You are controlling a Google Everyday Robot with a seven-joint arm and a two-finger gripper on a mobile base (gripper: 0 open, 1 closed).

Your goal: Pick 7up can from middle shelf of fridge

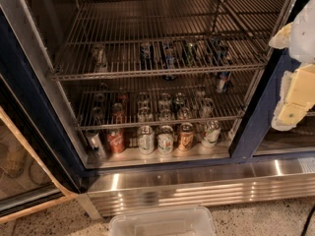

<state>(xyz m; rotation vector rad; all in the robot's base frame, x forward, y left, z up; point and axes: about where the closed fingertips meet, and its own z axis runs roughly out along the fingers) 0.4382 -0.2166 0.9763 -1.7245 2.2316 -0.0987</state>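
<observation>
7up can [100,57]: upright at left of middle shelf [123,43] in fridge [256,122], apart from blue cans [170,57]. Claw [294,100] at right edge, outside fridge, well apart; open and empty. Step: approach. Next: reach left, inward, over front rail [197,69].

Cream gripper [294,96] at right; blue-framed fridge [257,116]

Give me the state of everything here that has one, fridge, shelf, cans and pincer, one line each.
fridge: open, racks exposed.
middle shelf: carrying several upright cans.
7up can: upright on the middle shelf, far left, untouched.
pincer: at the right edge, in front of the fridge frame, away from every can.
</observation>
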